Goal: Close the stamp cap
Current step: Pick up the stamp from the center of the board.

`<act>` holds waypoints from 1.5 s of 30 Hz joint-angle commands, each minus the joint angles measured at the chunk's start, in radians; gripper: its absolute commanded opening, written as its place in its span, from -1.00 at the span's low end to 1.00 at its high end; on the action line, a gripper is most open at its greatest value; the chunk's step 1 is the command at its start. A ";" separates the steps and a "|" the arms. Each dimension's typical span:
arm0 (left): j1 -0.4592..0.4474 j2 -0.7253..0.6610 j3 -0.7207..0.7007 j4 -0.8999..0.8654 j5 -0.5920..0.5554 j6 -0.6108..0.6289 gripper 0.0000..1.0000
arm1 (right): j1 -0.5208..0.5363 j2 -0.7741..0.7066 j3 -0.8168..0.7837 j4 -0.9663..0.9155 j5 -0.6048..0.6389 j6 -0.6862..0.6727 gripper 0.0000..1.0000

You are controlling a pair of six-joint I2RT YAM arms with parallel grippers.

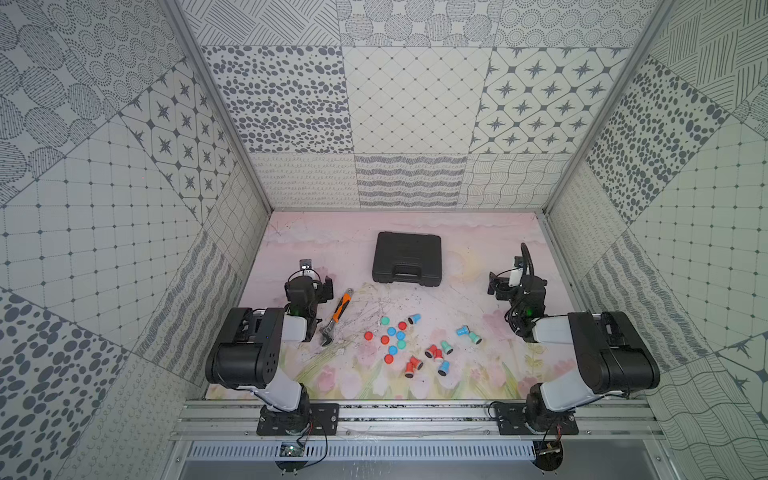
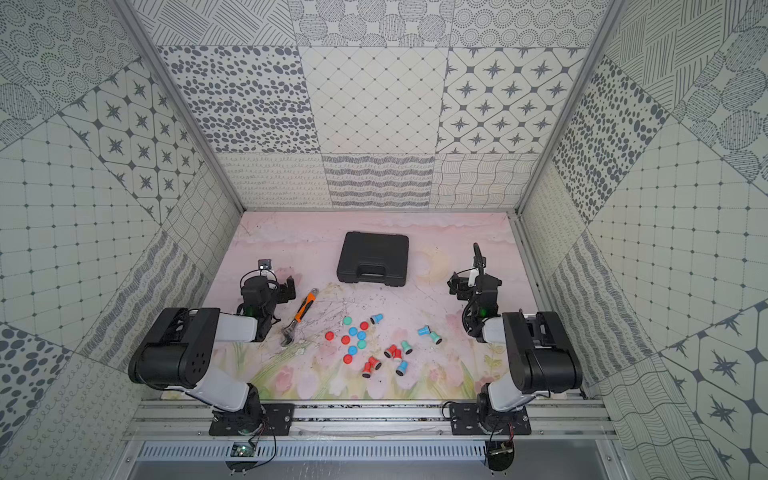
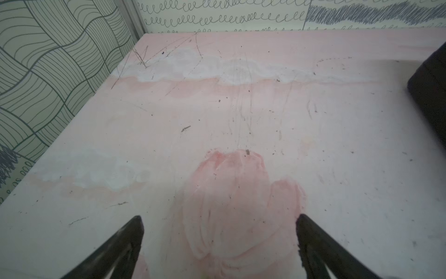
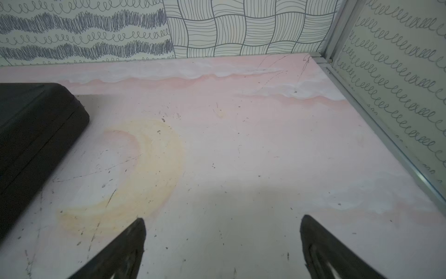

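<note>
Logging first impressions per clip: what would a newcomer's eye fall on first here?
A scatter of red, blue and green stamps and loose caps stands out first, toward the front of the pink floral mat. Behind it lies a closed black case, with an orange-handled wrench beside the left arm. The left hand and right hand hang open and empty to either side of the case.

I see small cylindrical stamps on their sides near the mat's middle, dark ends showing: red stamps [image 1: 414, 365], a blue stamp [image 1: 444, 367], a teal stamp [image 1: 446, 347]. Loose caps [image 1: 391, 331], round, red, blue and teal, cluster just left of them.
</note>
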 commanded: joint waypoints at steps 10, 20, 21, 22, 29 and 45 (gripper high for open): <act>0.003 0.002 0.008 0.052 -0.001 0.007 0.97 | 0.007 0.012 0.024 0.063 -0.002 -0.008 1.00; 0.003 0.003 0.009 0.051 -0.001 0.007 0.97 | 0.007 0.011 0.024 0.062 -0.002 -0.008 1.00; 0.003 0.002 0.009 0.052 -0.002 0.007 0.98 | 0.007 0.011 0.023 0.063 -0.002 -0.008 1.00; 0.003 0.003 0.009 0.052 -0.001 0.007 0.98 | 0.007 0.012 0.024 0.063 -0.002 -0.008 1.00; 0.004 0.002 0.009 0.052 -0.002 0.007 0.97 | 0.007 0.012 0.023 0.062 -0.002 -0.009 1.00; -0.186 -0.330 0.220 -0.639 -0.243 -0.157 0.97 | 0.158 -0.362 0.200 -0.677 0.142 0.070 1.00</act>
